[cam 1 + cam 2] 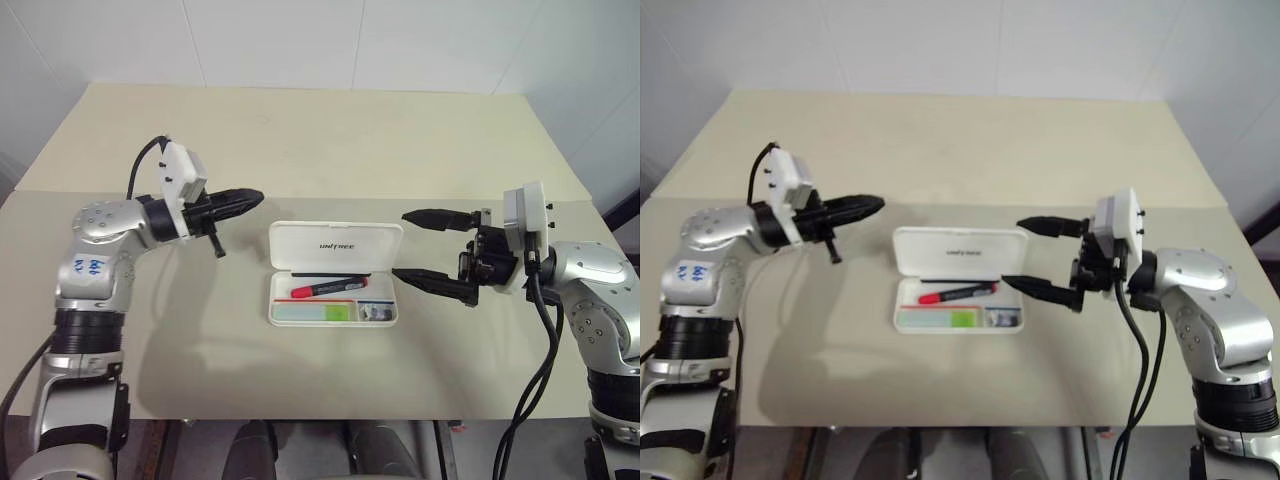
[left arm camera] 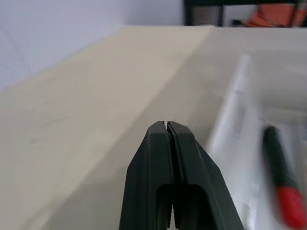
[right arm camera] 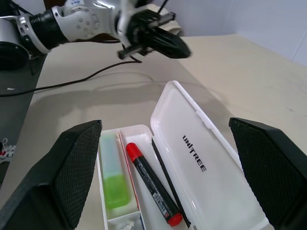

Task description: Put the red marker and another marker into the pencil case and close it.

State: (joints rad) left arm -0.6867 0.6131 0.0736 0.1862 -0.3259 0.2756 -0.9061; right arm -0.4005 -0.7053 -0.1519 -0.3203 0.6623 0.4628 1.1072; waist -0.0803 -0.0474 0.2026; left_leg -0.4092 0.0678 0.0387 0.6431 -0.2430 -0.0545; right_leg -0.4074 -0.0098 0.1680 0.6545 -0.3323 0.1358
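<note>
Closing looks like the only step left: the red marker [image 1: 328, 288] and the pale green highlighter [image 1: 315, 312] both lie inside the pencil case [image 1: 335, 287], which sits mid-table [image 1: 330, 140] with its lid swung up and back. The left gripper [image 1: 252, 199] hovers just beside the lid's far left corner, its 2 black fingers pressed together with nothing between them, so my guess is it means to use the closed tip as a pusher. The right gripper [image 1: 412, 245] waits at the case's right end, spread wide and holding nothing. Next, the left tip would need to get behind the lid and tip it forward over the tray; the hard plastic could skid unless the other arm steadies it. "UNITREE" is printed inside the lid. Small print on the marker's barrel is unreadable.
</note>
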